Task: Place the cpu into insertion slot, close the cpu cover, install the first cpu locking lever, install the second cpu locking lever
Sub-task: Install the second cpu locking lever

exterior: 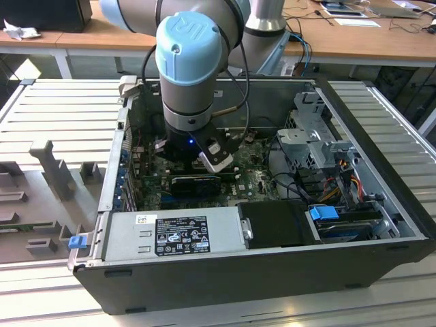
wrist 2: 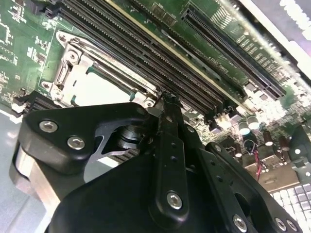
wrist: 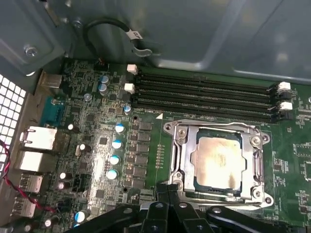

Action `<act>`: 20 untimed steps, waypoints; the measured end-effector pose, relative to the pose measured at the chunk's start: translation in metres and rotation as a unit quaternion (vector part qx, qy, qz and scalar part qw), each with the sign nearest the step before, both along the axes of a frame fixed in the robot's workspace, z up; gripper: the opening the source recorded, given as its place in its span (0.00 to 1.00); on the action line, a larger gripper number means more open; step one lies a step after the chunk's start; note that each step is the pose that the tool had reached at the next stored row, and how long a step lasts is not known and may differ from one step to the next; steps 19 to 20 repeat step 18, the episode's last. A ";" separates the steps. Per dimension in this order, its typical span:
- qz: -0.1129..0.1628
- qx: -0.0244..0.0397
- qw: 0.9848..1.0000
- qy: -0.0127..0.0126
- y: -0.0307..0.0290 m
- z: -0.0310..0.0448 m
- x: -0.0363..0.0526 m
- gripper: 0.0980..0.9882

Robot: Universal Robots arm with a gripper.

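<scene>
Jaws look pressed together, empty, just beside the insertion slot (wrist: 216, 162), where the cpu (wrist: 217, 162) already sits under the closed cpu cover (wrist: 252, 160). Light, rigid, fragile; edges only.

In the first wrist view the chip (wrist: 217, 162) lies flat in the socket (wrist: 176, 130) on the green board (wrist: 97, 145), with the silver cover frame (wrist: 252, 165) closed down around it so its pale top shows through the window. At twelve o'clock from the socket run long black memory slots (wrist: 204, 94) with white end clips. At seven o'clock from it, the black gripper (wrist: 170, 190) sits just beside the frame's edge.
</scene>
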State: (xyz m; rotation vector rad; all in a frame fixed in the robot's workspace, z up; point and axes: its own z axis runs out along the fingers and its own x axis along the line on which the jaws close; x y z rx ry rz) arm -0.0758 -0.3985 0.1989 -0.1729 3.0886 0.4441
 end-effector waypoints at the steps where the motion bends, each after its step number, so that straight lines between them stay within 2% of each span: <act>1: 0.000 0.007 1.000 0.000 0.0000 -0.0018 0.0001 0.01; 4: 0.000 0.017 1.000 0.000 0.0001 -0.0036 -0.0010 0.01; 5: 0.000 0.018 1.000 0.000 0.0001 -0.0036 -0.0015 0.01; 7: 0.000 0.018 1.000 0.000 0.0001 -0.0004 -0.0016 0.01; 10: 0.000 0.018 1.000 0.000 0.0001 0.0118 -0.0017 0.01; 15: 0.000 0.018 1.000 0.001 0.0001 0.0272 -0.0016 0.01; 20: 0.000 0.018 1.000 0.000 0.0002 0.0276 -0.0016 0.01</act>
